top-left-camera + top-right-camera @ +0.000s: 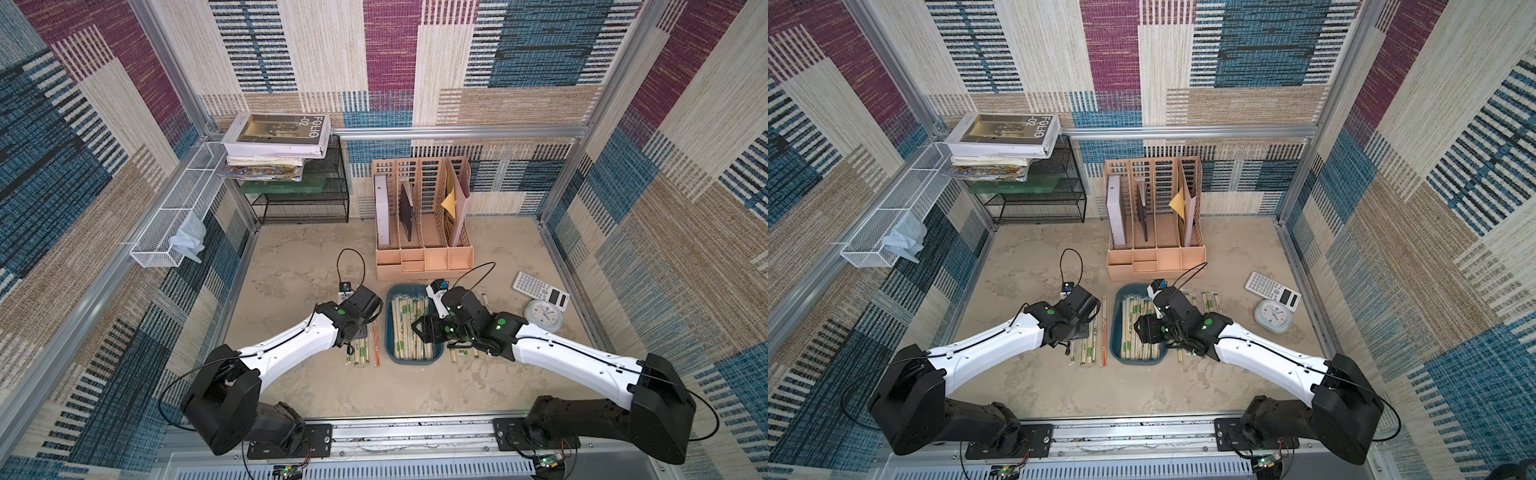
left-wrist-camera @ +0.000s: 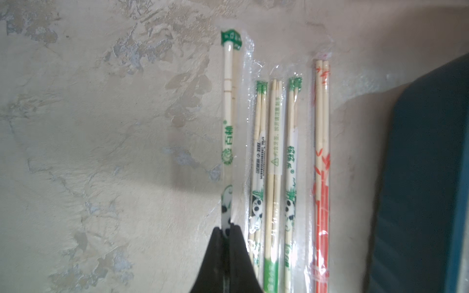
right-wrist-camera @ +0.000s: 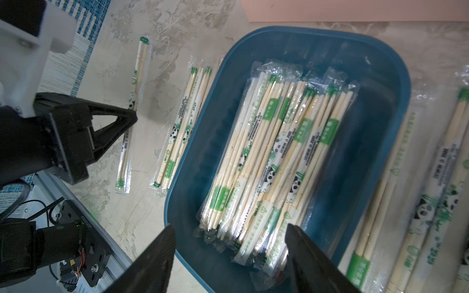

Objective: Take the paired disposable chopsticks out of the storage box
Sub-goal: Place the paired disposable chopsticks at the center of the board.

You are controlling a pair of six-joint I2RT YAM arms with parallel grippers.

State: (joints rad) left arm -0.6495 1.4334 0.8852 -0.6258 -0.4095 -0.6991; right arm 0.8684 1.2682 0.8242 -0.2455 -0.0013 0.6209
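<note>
Left tool (image 2: pixel 226 229): jaws pinched narrow on one wrapped pair (image 2: pixel 228 126), gripped near its middle, at the panda print. This pair is leftmost of the row. The right wrist view shows it held up off the worktop (image 2: pixel 101 126) in the tool tips.

Just right of it are three green-band pairs (image 2: pixel 274 165), then an orange-red one (image 2: pixel 321 165), all on the worktop left of the box (image 3: pixel 330 50).

Box: a bundle of chopsticks (image 3: pixel 279 152) lies inside, heaped lengthwise.

Right tool (image 3: pixel 229 228): jaws wide, holding nothing, spread to either side of the bundle's near end. Contact I cannot tell.

Right of the box, further pairs (image 3: pixel 431 190) lie on the worktop.

In both top views the wrists hide the tool tips. Only the wrist views show the grip and the gap.
</note>
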